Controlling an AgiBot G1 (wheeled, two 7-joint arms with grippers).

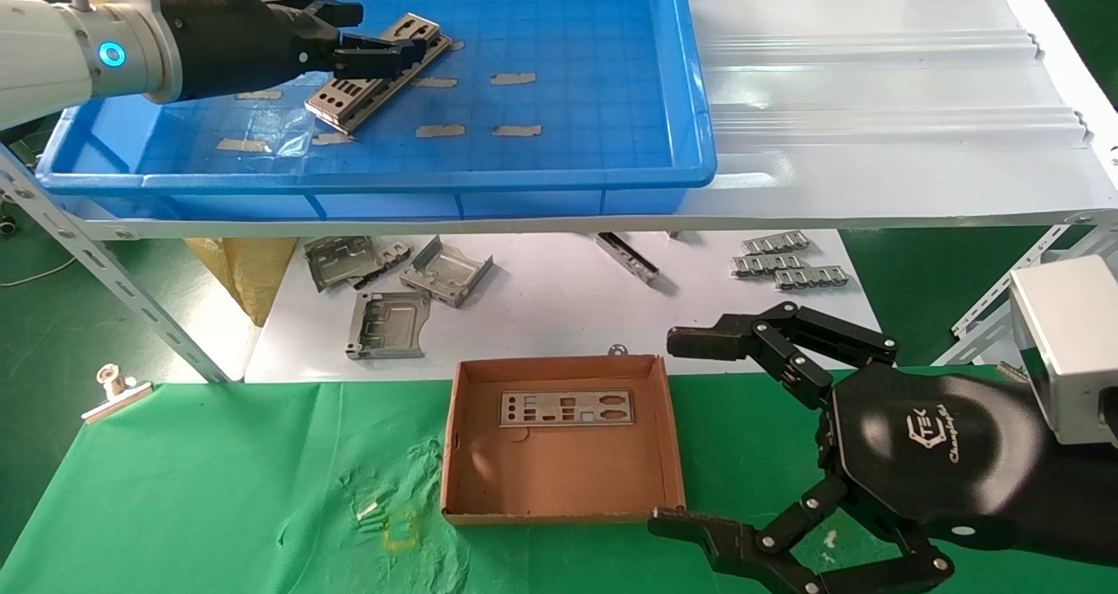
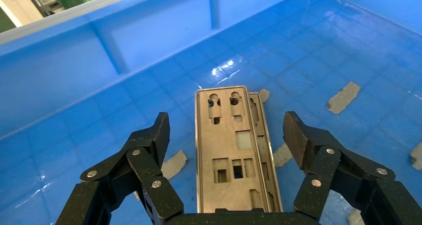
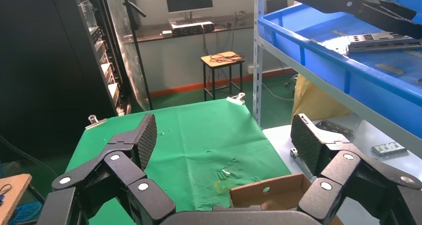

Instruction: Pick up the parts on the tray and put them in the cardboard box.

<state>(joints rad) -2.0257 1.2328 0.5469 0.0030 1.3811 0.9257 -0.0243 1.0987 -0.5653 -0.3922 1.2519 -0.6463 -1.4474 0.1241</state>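
**Left gripper lining up on the stacked parts**

Nearest me, my right gripper (image 1: 690,432) idles wide open beside the box (image 1: 668,437), brown card with low walls, one punched plate (image 1: 566,408) already flat inside. Farther off, my left gripper (image 1: 380,35) hangs spread over the parts (image 1: 376,79) lying stacked in the tray (image 1: 681,96). I judge I should straddle the narrow width, drop squarely and pinch the folded edges; thin shiny sheet on gridded plastic may slide.
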